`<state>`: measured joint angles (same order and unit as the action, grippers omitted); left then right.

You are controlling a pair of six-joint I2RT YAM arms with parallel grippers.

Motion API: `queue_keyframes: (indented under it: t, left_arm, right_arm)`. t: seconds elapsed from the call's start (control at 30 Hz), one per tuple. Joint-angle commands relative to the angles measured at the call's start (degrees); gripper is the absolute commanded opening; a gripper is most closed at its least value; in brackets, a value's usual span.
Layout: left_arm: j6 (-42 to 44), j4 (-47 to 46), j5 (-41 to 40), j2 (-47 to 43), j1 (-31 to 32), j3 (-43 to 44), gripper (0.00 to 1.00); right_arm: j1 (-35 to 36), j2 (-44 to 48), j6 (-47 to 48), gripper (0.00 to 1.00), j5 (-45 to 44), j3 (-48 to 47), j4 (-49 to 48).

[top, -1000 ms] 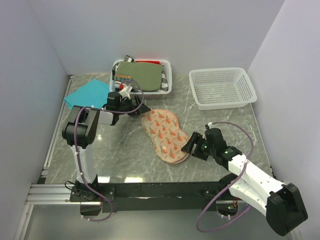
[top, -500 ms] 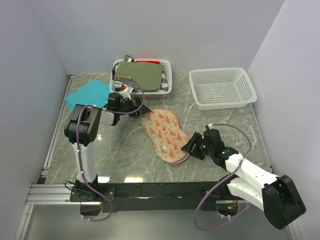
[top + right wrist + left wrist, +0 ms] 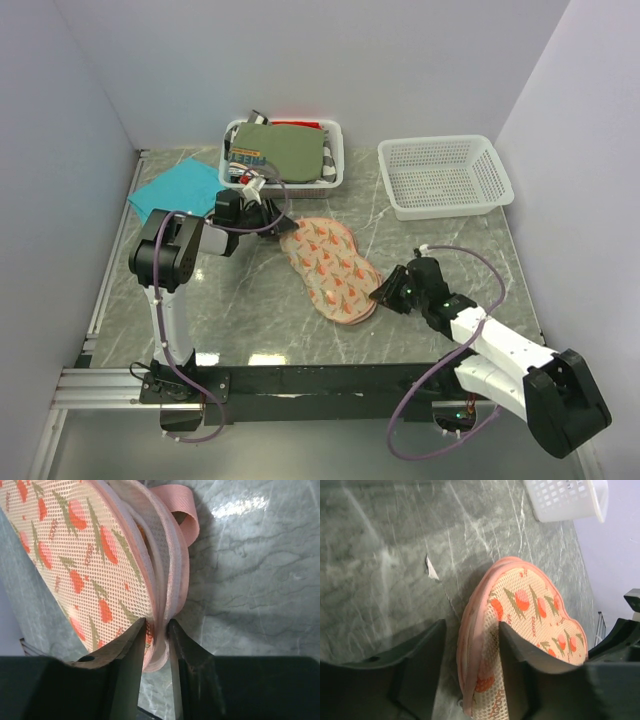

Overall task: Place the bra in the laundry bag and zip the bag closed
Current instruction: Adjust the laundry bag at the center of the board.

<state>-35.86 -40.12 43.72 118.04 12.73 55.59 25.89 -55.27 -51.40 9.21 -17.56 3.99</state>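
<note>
The laundry bag point(image 3: 330, 265) lies flat at the middle of the overhead frame on the grey marble table point(image 3: 450, 260), running from upper left to lower right with its printed face up. The left gripper point(image 3: 277, 220) is at the bag's upper-left end. In its wrist view the fingers point(image 3: 415, 675) stand half wide on either side of the pink rim, with a sliver of table showing beside one of them. The right gripper point(image 3: 383, 293) is at the lower-right end, narrowed to a slit and pinching the bag's edge seam near a pink ribbon loop point(image 3: 180, 507). A teal cloth point(image 3: 175, 187) lies at upper left. An olive-green garment point(image 3: 285, 150) fills a white basket point(image 3: 338, 155) at top centre. A mesh basket point(image 3: 450, 212) sits at upper right.
</note>
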Motion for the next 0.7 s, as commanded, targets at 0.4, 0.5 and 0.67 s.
queue_keyframes:
  t: [0.4,0.5,0.67]
  left_arm:
    - [-4.0,-7.7,-5.8,-8.2,2.2,-13.6,0.42]
    - [-5.4,-7.7,-9.8,-11.6,3.4,-17.6,0.43]
    - [-8.3,-5.2,-18.1,-17.9,5.6,-24.3,0.46]
  right_arm:
    - [-6.9,-12.3,11.2,0.30,-1.3,-11.1,-2.4]
    - [-7.3,-16.1,13.7,0.31,-2.5,-15.2,-0.9]
    - [-8.0,-21.8,16.5,0.32,-5.2,-21.3,1.0]
